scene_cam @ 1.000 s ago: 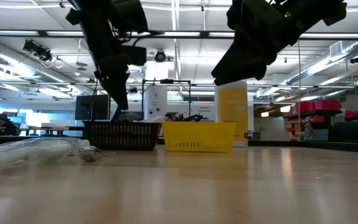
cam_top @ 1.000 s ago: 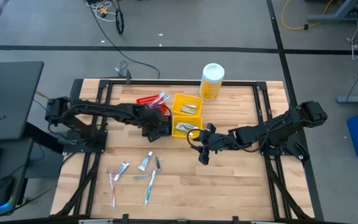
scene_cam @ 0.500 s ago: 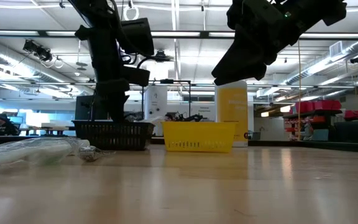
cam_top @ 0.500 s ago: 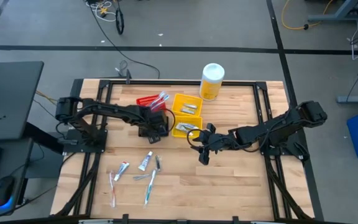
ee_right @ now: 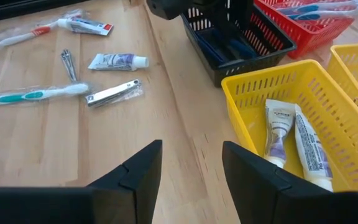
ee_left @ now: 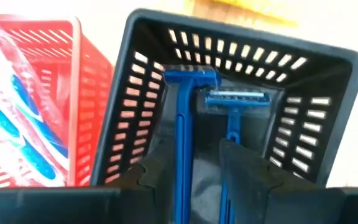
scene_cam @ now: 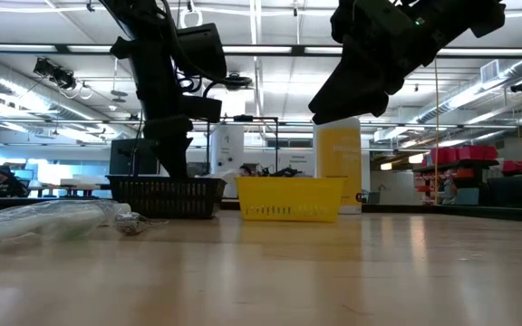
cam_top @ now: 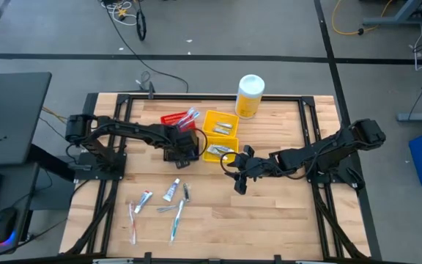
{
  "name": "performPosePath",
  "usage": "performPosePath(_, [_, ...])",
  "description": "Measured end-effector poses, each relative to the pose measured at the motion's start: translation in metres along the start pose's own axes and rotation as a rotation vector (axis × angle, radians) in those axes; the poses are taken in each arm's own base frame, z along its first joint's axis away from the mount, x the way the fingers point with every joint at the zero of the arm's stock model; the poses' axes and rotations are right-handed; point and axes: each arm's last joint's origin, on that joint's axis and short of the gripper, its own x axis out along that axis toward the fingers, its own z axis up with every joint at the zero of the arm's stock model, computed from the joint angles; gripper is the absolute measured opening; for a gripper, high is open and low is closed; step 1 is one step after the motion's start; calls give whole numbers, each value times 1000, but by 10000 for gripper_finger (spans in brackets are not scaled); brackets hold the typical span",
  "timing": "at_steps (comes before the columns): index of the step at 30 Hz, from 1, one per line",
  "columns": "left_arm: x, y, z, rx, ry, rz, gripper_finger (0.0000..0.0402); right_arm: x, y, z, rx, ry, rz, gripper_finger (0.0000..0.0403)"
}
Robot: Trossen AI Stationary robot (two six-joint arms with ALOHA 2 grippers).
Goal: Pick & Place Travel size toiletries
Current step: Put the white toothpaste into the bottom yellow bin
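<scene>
Left gripper [ee_left: 194,171] over black bin [ee_left: 328,81], fingers apart, gripping nothing — two blue razors [ee_left: 183,124] lie inside. Right gripper [ee_right: 191,168] open, empty, beside yellow bin [ee_right: 253,102] edge; bare wood beyond.

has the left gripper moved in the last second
Yes. In the low view the left gripper has come down a little over the black bin.
</scene>
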Motion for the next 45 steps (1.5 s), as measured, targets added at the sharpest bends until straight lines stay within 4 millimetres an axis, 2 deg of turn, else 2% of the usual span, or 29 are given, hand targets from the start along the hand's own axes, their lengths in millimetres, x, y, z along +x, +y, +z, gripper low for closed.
performPosePath(5, [-11, -3, 10, 10, -36, -18, 141, 0, 0, -1, -5, 13, -5, 174])
performPosePath(10, [-37, -17, 19, 37, -86, -86, 140, 0, -1, -3, -12, 30, -11, 179])
performPosePath(12, [-50, -25, 17, 27, -104, -112, 142, 0, -1, -4, -13, 34, -12, 188])
performPosePath(16, [-70, -45, 9, -103, -106, -227, 149, 0, -1, -4, -3, 43, -15, 213])
performPosePath(22, [-84, -79, -8, -257, -65, -285, 161, 0, -1, -4, 7, 41, -15, 241])
performPosePath(26, [-85, -96, -24, -334, -40, -249, 174, 0, -1, -4, 7, 40, -13, 247])
performPosePath(31, [-79, -108, -45, -443, 19, -220, 198, 0, 0, -4, 9, 47, 6, 245])
performPosePath(37, [-67, -116, -68, -553, 61, -192, 218, 0, 1, -5, 20, 63, 45, 228])
performPosePath(45, [-42, -123, -92, -597, 47, -214, 220, 0, 1, -5, 20, 63, 45, 210])
